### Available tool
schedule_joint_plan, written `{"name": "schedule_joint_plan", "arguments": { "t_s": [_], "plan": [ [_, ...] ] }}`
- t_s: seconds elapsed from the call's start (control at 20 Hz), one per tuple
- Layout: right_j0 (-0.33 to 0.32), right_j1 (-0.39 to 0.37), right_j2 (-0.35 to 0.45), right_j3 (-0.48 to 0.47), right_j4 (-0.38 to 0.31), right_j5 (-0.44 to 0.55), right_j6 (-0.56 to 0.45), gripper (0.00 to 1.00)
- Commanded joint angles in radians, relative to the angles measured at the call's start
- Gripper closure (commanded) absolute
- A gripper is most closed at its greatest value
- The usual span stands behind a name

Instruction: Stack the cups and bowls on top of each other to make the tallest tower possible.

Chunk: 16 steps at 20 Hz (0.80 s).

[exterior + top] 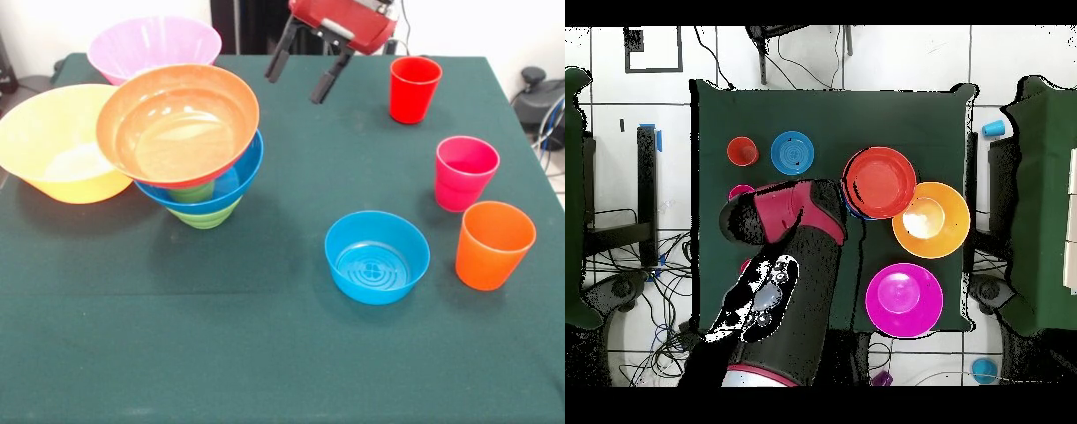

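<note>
Front view shows the tool (300, 71) hanging over the counter (265, 353), its two fingers spread wide and empty, tilted, beyond and right of the tower (190, 150); red cup (414, 88) stands farther right.

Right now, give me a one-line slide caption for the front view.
Open gripper hovers empty over the table beside a tilted four-piece tower; three cups and a small blue bowl wait unstacked.

arm (780, 290) over table (865, 110) | orange-red bowl (880, 182) tops tower
</note>
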Motion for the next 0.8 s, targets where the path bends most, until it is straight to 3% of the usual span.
{"name": "schedule_joint_plan", "arguments": {
  "t_s": [0.05, 0.2, 0.45, 0.8],
  "plan": [
    [-0.019, -0.007, 0.184, 0.01, 0.024, -0.001, 0.005, 0.0],
    [0.003, 0.001, 0.162, -0.02, -0.006, -0.008, 0.016, 0.0],
    [0.021, 0.012, 0.152, -0.053, -0.001, 0.003, 0.039, 0.0],
    [-0.025, -0.012, 0.21, -0.033, 0.017, -0.053, 0.02, 0.0]
  ]
}}
